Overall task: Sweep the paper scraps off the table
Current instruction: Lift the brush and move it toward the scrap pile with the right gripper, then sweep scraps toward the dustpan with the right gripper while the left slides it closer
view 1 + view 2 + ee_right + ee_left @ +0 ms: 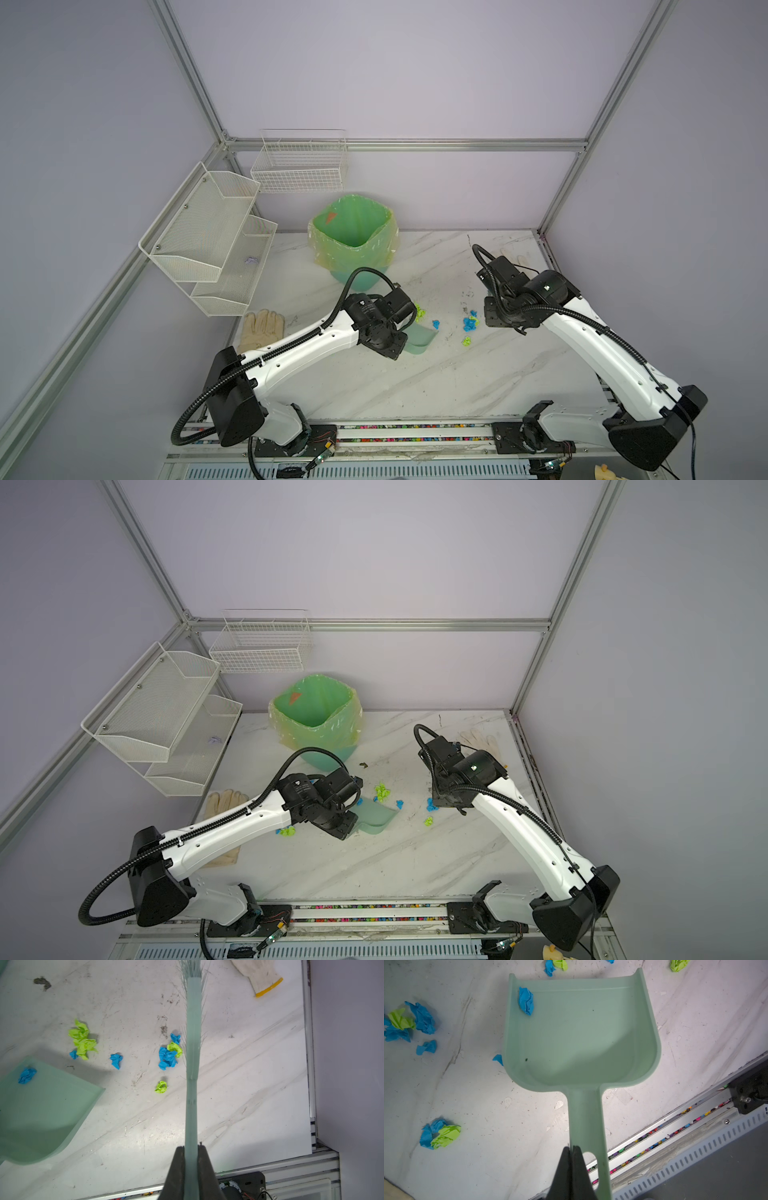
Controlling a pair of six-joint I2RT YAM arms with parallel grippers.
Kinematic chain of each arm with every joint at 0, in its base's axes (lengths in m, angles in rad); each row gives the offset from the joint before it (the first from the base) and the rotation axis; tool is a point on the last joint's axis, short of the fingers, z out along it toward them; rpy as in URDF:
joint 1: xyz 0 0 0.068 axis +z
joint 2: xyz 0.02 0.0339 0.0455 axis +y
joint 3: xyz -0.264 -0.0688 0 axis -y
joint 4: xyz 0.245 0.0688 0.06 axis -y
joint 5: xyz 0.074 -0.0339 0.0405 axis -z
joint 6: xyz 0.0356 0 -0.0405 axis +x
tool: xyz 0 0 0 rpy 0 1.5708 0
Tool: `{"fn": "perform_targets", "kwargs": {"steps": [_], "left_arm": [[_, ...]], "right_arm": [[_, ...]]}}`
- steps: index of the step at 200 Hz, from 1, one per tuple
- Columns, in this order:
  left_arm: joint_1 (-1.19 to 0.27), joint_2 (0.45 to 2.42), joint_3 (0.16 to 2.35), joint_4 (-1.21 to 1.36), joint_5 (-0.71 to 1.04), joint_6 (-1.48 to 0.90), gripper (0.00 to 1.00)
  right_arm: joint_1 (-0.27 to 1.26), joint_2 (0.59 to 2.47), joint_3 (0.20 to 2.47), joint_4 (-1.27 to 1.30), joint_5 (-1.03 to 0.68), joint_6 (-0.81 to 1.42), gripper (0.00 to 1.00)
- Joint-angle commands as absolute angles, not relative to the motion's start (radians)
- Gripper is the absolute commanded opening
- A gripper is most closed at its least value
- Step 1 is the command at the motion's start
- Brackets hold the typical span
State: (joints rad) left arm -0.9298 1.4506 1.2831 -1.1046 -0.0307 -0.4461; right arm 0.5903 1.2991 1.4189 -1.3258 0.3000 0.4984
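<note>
Blue and yellow-green paper scraps [168,1055] lie scattered on the white marbled table [457,382], mid-table in both top views [382,791]. My left gripper [572,1148] is shut on the handle edge of a pale green dustpan [581,1032], which is held above the table with one blue scrap [526,1000] inside. Other scraps [440,1135] lie beside the pan. My right gripper [191,1148] is shut on the handle of a pale green brush [193,1043]. Its bristles stand right beside a blue and green clump, and a single green wad [161,1087] lies nearby.
A green-lined bin [353,237] stands at the back behind the left arm. White mesh racks [208,241] and a wire basket [299,166] hang at the left and back. One glove [262,328] lies at the left, another [257,974] at the far right corner.
</note>
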Motion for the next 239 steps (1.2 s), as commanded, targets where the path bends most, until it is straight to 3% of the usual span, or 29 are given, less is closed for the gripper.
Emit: {"fn": "perform_targets", "kwargs": {"steps": [1,97,239], "left_arm": [[-0.982,1.433,1.272,-1.058,-0.049,-0.489,0.0],[-1.145,1.544,1.295,-0.966,-0.159,-0.516,0.0],[-1.184,1.607,1.253,-0.864,-0.109,-0.492,0.0]], "right_arm": [[0.547,1.361,1.467,-1.301,0.356,0.371,0.0],[0.499,1.617,1.556,-1.203,0.277,0.244,0.0],[0.489,1.61,1.468,-1.264,0.175,0.264,0.0]]}}
